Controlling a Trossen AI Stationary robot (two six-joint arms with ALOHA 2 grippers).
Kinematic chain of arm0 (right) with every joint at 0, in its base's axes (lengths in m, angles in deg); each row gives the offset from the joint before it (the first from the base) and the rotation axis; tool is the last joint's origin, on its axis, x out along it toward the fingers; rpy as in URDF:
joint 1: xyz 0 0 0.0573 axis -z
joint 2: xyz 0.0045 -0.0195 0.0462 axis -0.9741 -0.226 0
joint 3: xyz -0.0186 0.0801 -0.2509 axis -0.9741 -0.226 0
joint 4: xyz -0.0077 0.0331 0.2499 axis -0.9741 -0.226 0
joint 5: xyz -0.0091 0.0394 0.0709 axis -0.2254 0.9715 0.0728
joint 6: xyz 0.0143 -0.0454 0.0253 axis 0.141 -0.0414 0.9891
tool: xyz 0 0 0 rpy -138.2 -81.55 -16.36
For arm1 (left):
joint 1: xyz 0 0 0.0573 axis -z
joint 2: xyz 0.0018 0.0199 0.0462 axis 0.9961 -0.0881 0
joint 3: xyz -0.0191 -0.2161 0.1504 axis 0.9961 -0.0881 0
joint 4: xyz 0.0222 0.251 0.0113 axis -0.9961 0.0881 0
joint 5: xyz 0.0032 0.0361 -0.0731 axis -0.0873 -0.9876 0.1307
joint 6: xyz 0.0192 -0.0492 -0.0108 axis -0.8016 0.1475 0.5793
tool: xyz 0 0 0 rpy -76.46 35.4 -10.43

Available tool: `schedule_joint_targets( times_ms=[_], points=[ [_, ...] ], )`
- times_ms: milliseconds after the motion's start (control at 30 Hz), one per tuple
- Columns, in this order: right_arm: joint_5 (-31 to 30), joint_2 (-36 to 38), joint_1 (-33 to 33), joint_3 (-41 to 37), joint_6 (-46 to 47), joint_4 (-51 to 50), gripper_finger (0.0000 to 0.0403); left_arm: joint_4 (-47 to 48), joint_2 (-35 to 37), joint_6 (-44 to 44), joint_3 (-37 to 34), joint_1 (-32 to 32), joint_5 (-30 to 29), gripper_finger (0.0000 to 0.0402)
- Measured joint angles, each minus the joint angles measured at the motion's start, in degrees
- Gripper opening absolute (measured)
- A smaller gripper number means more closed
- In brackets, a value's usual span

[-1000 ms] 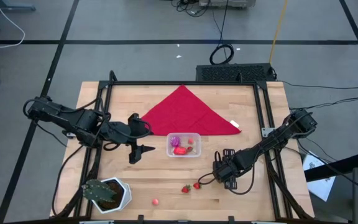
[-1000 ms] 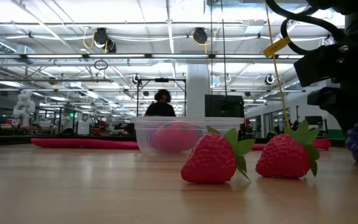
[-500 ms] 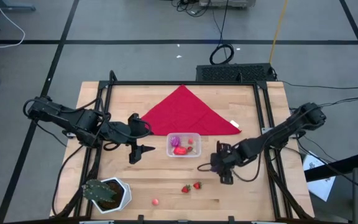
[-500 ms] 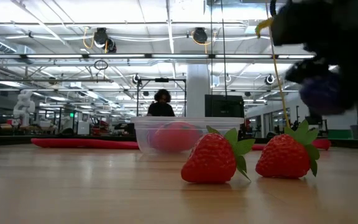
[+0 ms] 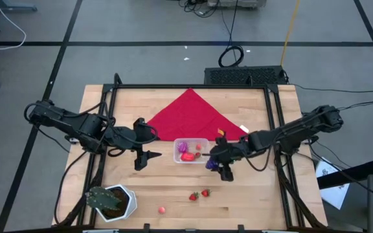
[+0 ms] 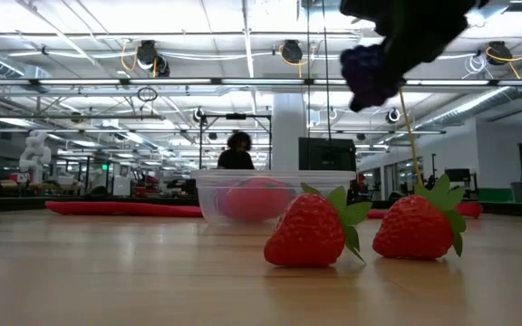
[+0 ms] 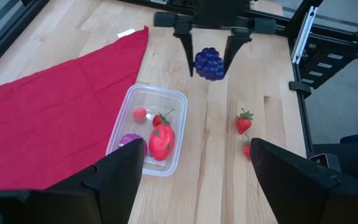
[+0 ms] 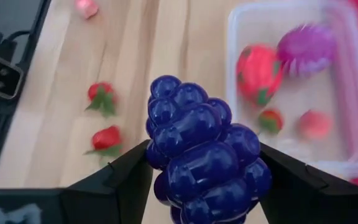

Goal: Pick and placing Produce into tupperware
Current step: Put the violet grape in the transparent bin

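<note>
A purple grape bunch (image 8: 201, 146) sits in my part-open right gripper (image 5: 212, 163), in the air just right of the clear tub (image 5: 192, 150); the low view shows the grape bunch (image 6: 370, 74) high above the table. The tub holds a red strawberry (image 7: 161, 140), a purple piece (image 7: 129, 140) and small red fruits. Two strawberries (image 5: 199, 194) and a red ball (image 5: 162, 210) lie on the wood nearer the front edge. My left gripper (image 5: 149, 158) waits open, left of the tub. My right gripper pinches the grape bunch by its two sides (image 7: 209, 64) between the fingers (image 8: 114, 180). The fingers come slanting down from the table's right. The bunch is lifted clear of the table and hangs between the fingertips.
A red cloth (image 5: 193, 116) lies spread behind the tub. A white pot with a green plant (image 5: 112, 202) stands at the near left corner. A black frame (image 5: 274, 123) borders the wooden table. A person (image 6: 236, 152) shows far back in the room.
My right gripper has risen from the table's near right part and moved left and farther, toward the tub, carrying the grape bunch. The bunch, low by the table a second ago, is now lifted clear and high. The strawberries have stayed put.
</note>
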Motion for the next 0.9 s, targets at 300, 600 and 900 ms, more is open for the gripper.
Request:
schedule_joint_targets(
  times_ms=[300, 600, 900],
  points=[
    [0.0, -7.1, 7.1, 11.8, -9.7, -5.0, 0.0237, 0.0, 0.0, 0.0, 0.0, 0.0, 0.0, 0.0296],
    [0.0, -17.7, 13.4, 19.5, -10.8, -12.5, 0.0237, 0.0, 0.0, -0.2, 0.0, 0.0, 0.0, 0.0296],
    [0.3, -23.3, 14.1, 19.8, -11.7, -13.7, 0.0238, 0.4, 0.0, -0.2, 0.0, 0.0, 0.0, 0.0296]
  ],
)
